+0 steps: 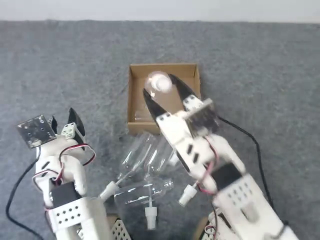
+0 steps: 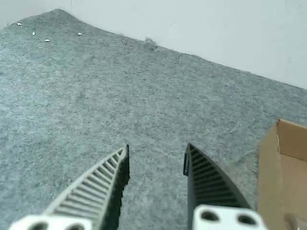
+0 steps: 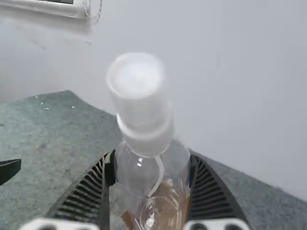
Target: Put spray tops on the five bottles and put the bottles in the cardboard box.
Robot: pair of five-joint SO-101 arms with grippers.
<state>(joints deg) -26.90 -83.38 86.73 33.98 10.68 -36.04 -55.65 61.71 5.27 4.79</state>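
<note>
Over the cardboard box (image 1: 162, 65) we have the right gripper (image 1: 159, 86), jaws clamped on the clear body of a bottle (image 3: 146, 167), with its white spray top (image 3: 139, 91) pointing up and away from the wrist. We judge this to be the placing step, with the bottle hanging above the box opening and not yet down in it.

To do it well, we'd want the bottle centred between the box walls before it goes down. It should be lowered base-first, and the jaws parted only once it is well inside. The plastic looks thin and slick, so a tilt could let it slip or catch on the rim.

Something clear seems to lie in the near corner of the box, though we cannot tell whether it is a bottle. If it is, we'd need to avoid setting this one down on top of it.

Just in front of the box, a cluster of bottles (image 1: 142, 155) lies on its side on the grey mat (image 1: 260, 75), with white tops (image 1: 150, 216) nearby. These crowd the right arm's way back.

Off to the side, the left gripper (image 2: 157, 147) hangs above bare mat, jaws parted and empty, well clear of the box.
</note>
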